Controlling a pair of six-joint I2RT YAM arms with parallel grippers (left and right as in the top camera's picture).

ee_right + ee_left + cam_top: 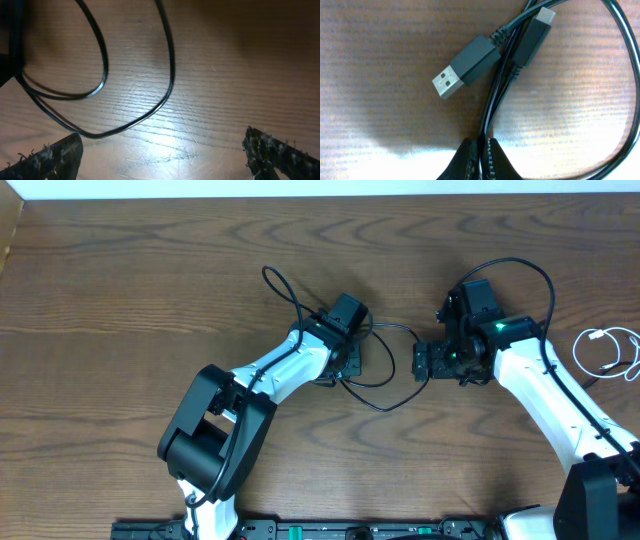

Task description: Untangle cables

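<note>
Down at the left gripper (481, 150), clamped tight on the black cables (495, 95), pinching several strands together. Just above, a flat USB plug (465, 67) with its metal tip pointing left, just beside a slimmer plug (532, 37). Over at the right gripper (165, 160), spread wide above the wooden table (225, 75), holding nothing, black loops lying just ahead. Far right on the table, the white cable (605, 352), loosely coiled, well apart from both.

My left gripper (345, 355) is down on the black cables (383, 407), right gripper (424, 362) beside their loop; white cable (608, 348) far right.
</note>
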